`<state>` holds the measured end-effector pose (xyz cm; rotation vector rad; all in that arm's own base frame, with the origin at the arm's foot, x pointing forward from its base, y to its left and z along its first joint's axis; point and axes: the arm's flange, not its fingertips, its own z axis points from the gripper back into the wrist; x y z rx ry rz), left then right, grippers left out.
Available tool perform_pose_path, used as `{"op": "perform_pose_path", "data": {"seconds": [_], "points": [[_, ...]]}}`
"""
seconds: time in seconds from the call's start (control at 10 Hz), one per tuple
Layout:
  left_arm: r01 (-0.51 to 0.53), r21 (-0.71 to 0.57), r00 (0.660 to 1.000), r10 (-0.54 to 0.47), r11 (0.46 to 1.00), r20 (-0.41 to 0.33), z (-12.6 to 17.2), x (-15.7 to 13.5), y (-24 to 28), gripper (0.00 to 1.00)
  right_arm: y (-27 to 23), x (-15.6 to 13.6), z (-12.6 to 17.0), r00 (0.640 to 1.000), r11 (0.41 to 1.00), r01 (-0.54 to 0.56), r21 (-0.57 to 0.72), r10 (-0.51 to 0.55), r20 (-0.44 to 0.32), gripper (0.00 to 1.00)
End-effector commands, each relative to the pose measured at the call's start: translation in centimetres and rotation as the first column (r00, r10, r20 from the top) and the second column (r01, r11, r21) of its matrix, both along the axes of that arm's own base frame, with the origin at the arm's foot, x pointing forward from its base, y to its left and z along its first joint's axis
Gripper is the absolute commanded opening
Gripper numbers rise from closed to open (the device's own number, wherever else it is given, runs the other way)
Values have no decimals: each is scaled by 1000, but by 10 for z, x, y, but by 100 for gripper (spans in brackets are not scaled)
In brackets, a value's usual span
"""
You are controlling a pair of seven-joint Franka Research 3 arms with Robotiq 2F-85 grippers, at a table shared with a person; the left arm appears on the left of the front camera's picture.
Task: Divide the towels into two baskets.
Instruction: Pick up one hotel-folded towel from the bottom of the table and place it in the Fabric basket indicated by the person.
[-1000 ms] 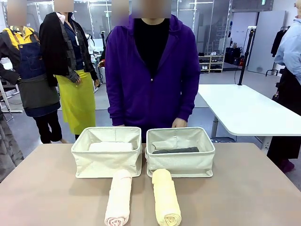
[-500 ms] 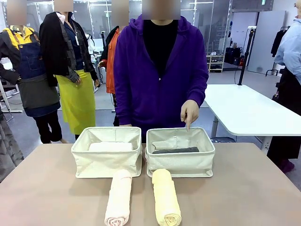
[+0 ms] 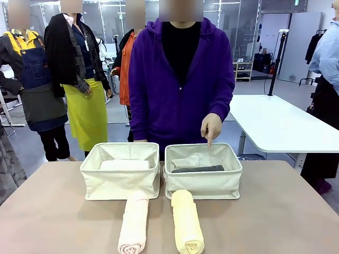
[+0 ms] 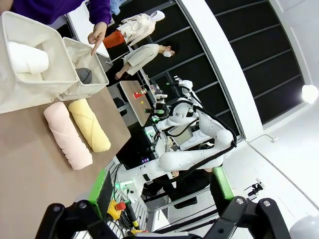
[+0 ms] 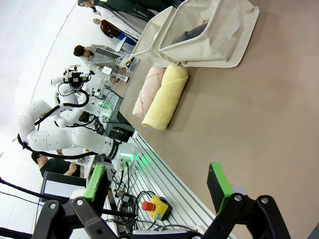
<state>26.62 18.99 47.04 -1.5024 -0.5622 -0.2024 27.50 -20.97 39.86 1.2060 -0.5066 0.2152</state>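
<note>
While the left gripper (image 4: 160, 185) and right gripper (image 5: 157, 181) gape empty, a white towel (image 3: 124, 165) sits in the left basket (image 3: 119, 186) and a grey towel (image 3: 197, 169) in the right basket (image 3: 204, 186), toward the desk's (image 3: 280, 211) far edge. A pink towel (image 3: 133, 222) and a yellow towel (image 3: 187, 222) lie by its near edge.

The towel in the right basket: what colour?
The towel is dark grey, clearest in the front view.

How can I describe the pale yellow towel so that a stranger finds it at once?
Look at the brown table, then at the cream basket holding a dark grey towel. In front of it, on the bare tabletop, lies the rolled towel. It is pale yellow, while the roll beside it is pink-cream.
</note>
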Motion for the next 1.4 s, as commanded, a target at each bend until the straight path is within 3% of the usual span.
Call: {"op": "perform_pose_path", "data": {"seconds": [0.0,0.3,0.4,0.6,0.8,1.0,1.3], "points": [[3,-18,1000,-3,1000,5,5,-2,1,100,25,6,13,995,993,-103,-49,103,1,100],[3,-18,1000,-3,1000,5,5,-2,1,100,101,30,29,966,941,-255,-221,237,-103,100],[3,-18,1000,-3,1000,5,5,-2,1,100,133,40,31,955,910,-286,-300,245,-168,100],[3,-18,1000,-3,1000,5,5,-2,1,100,200,60,23,935,884,-323,-337,244,-257,100],[3,-18,1000,-3,1000,5,5,-2,1,100,269,71,-1,953,864,-263,-430,162,-258,100],[3,-18,1000,-3,1000,5,5,-2,1,100,319,76,-1,971,829,-173,-533,54,-231,100],[3,-18,1000,-3,1000,5,5,-2,1,100,380,81,-15,970,788,-133,-602,-22,-243,100]]}}
